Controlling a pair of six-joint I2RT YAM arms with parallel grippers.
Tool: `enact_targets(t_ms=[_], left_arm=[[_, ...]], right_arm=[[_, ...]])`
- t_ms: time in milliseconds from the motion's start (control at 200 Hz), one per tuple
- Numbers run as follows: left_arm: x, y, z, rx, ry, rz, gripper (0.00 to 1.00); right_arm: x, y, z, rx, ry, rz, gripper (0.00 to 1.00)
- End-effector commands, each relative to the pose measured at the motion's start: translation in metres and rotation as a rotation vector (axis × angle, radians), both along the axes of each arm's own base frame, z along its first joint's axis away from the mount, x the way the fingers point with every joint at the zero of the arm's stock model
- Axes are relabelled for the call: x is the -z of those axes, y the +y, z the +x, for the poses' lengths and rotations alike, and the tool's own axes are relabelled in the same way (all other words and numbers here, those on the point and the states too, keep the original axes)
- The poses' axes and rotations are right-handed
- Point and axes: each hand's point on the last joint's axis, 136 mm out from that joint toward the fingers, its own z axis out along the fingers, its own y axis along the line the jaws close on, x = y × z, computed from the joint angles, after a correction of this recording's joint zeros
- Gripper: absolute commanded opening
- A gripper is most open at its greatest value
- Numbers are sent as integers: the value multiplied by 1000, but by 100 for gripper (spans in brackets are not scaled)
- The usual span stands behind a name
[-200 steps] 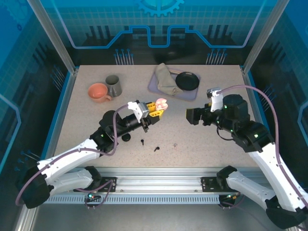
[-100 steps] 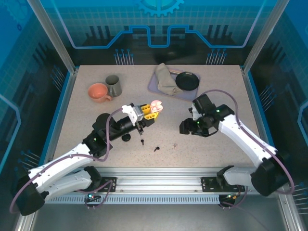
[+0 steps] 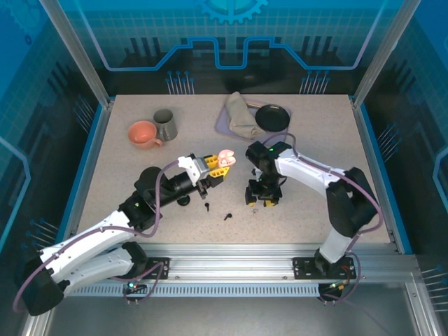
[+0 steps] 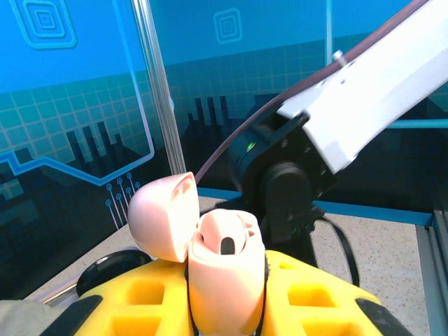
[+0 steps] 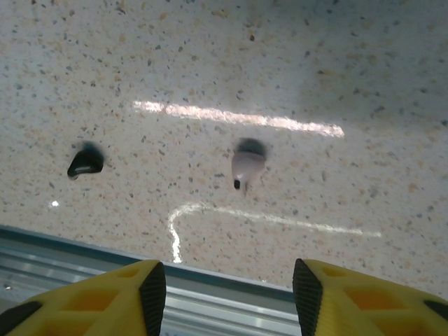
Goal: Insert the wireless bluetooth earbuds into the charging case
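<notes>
**Case Held Open for Loading**

Above the worktop (image 3: 315, 140) the left claw (image 3: 218, 166) clamps the case (image 4: 224, 259), lid up, to receive buds. Lower, right of the case, the right claw (image 5: 228, 280) hangs half-open, empty, poised over a pale earbud (image 5: 247, 166).

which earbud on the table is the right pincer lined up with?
The pale whitish stemmed earbud: in the wrist view it sits ahead of the gap between the open right pincer fingers. The tiny black earbud lies off to the side.
</notes>
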Motion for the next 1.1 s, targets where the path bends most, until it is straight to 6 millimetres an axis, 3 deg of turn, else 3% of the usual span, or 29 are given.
enact_targets(t_ms=[0, 535, 1096], left_arm=[[-4, 4, -5, -8, -36, 0, 0], [-1, 7, -7, -12, -48, -2, 0], [1, 5, -5, -10, -40, 1, 0]], right_arm=[[11, 6, -1, -12, 37, -63, 53], [43, 3, 0, -42, 85, -169, 46], [57, 1, 0, -55, 119, -188, 40]])
